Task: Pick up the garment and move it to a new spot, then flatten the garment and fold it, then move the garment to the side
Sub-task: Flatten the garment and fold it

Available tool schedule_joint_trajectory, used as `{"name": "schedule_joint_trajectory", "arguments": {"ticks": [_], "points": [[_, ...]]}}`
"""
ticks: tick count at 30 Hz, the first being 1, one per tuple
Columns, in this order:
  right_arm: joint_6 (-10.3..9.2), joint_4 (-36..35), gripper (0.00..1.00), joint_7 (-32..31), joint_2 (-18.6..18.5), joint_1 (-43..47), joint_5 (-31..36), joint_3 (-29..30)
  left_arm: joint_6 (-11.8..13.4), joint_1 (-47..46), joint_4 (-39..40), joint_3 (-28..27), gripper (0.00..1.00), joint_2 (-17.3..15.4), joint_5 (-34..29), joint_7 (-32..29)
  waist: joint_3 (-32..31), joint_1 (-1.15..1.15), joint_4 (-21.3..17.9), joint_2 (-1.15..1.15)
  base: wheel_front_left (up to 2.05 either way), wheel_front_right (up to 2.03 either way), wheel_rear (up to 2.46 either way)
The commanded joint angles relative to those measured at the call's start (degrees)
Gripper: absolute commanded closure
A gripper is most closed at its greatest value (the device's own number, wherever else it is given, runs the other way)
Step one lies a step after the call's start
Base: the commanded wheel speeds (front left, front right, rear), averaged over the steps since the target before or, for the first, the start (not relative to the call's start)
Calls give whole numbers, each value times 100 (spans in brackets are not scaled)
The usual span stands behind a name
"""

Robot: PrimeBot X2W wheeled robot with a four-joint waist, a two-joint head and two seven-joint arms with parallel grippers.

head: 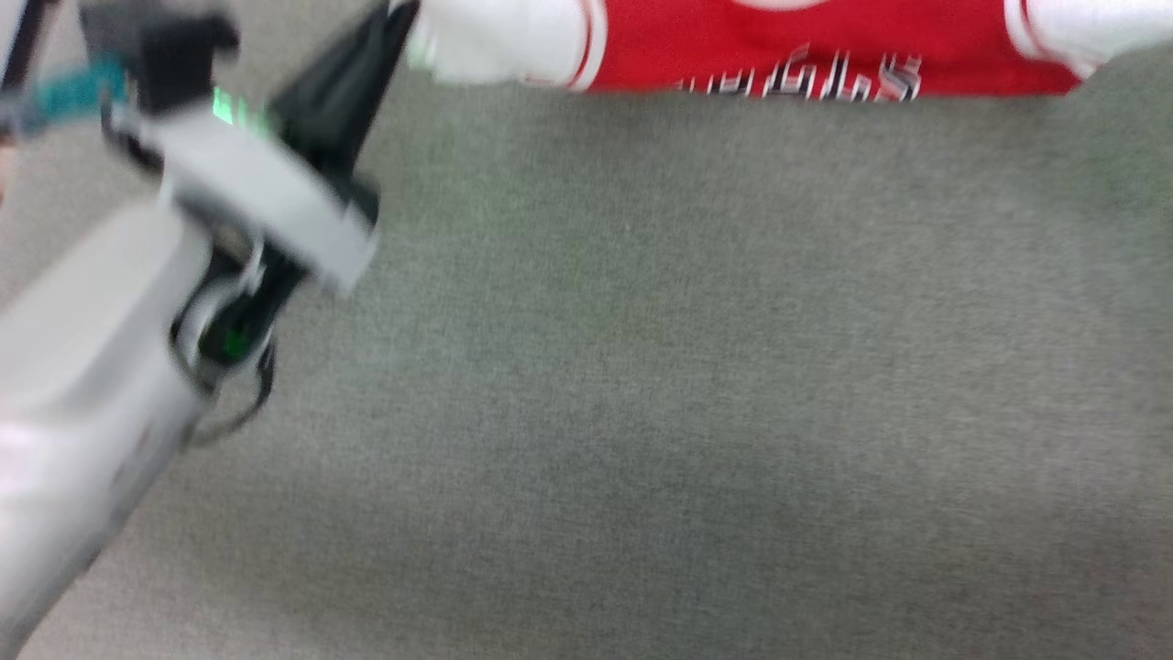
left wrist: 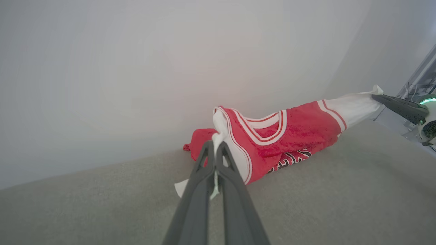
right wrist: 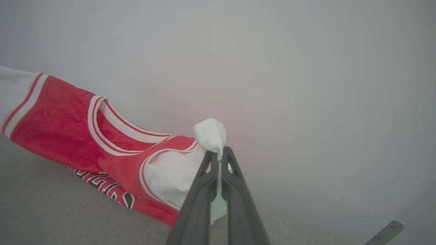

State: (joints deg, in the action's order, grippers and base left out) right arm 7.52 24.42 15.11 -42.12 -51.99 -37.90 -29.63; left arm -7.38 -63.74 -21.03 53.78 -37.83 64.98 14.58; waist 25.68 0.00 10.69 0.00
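Two sleeves pinched: one in the left hand, one in the right hand, the jersey stretched between them.
Head view: the left hand's dark fingers reach up to a white sleeve, blurred at the tips, and the jersey runs rightward from them above the grey surface. Left wrist view: the fingers are closed together on a fold of that sleeve; beyond them the red body sags onto the surface at the foot of a pale wall, and its far sleeve rises to the right hand, which clamps it. Right wrist view: the fingers are pressed together on a white bunch of sleeve that pokes past their tips; the body drops away to their left, black lettering low against the surface.
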Motion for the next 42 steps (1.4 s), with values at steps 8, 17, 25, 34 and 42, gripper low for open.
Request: {"name": "schedule_joint_trajectory", "arguments": {"ticks": [8,17,25,34,42], "points": [[-6,-1018,100,2,-561,2366,-138,330,338,1869,1178,258,100,-1110,203,46,-1059,0,-424,0,0,0,0],[-6,-1695,100,1,-790,4734,322,893,1323,3954,2192,102,100,-1729,212,49,-1339,0,-507,0,0,0,0],[-7,-1716,100,1,-617,5986,715,1322,1642,5036,2066,-197,100,-1594,283,53,-1368,0,-483,0,0,0,0],[-7,-1475,100,-66,-530,6297,542,1211,1542,5556,1868,-526,100,-1276,293,51,-1357,0,-439,0,0,0,0],[-6,-1473,100,-855,-617,6029,54,722,1524,5519,1770,-539,100,-1115,247,51,-1328,0,-405,0,0,0,0]]}}
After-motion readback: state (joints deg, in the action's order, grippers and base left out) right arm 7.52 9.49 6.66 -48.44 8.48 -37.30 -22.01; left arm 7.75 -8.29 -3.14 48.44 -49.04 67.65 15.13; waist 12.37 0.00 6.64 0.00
